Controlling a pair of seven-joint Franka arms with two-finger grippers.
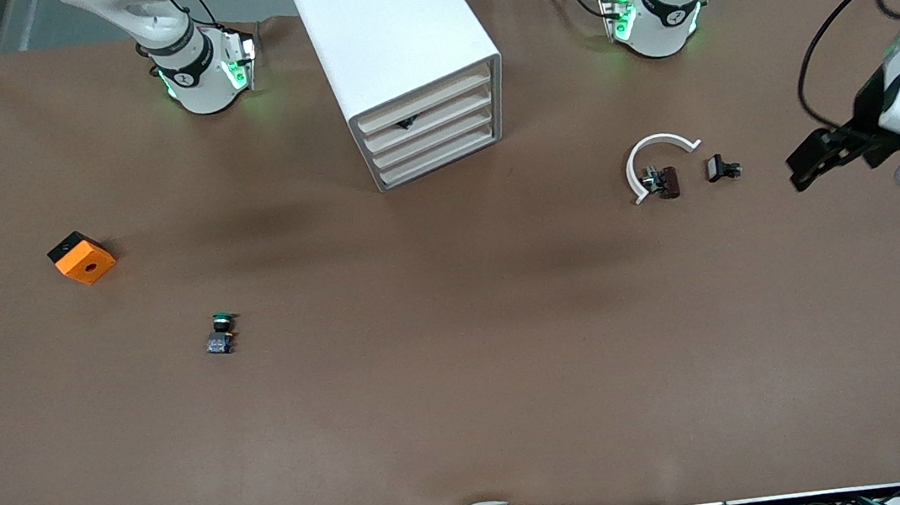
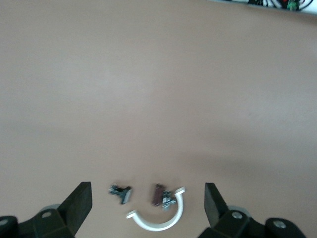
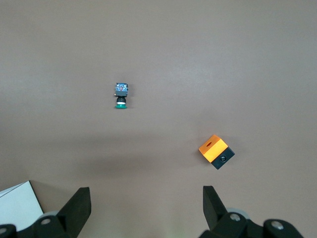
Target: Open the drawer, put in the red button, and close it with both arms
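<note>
The cabinet (image 1: 401, 63) stands mid-table near the arm bases, its four drawer fronts all shut and facing the front camera. Bare table (image 1: 465, 386) lies directly in front of those fronts, so a gripper could come at them unhindered. Toward the left arm's end from the cabinet lie a white clip (image 1: 654, 161) and a small black part (image 1: 722, 168). Toward the right arm's end lie an orange block (image 1: 82, 258) and, nearer the camera, a green button (image 1: 221, 332), both well apart from the cabinet.
</note>
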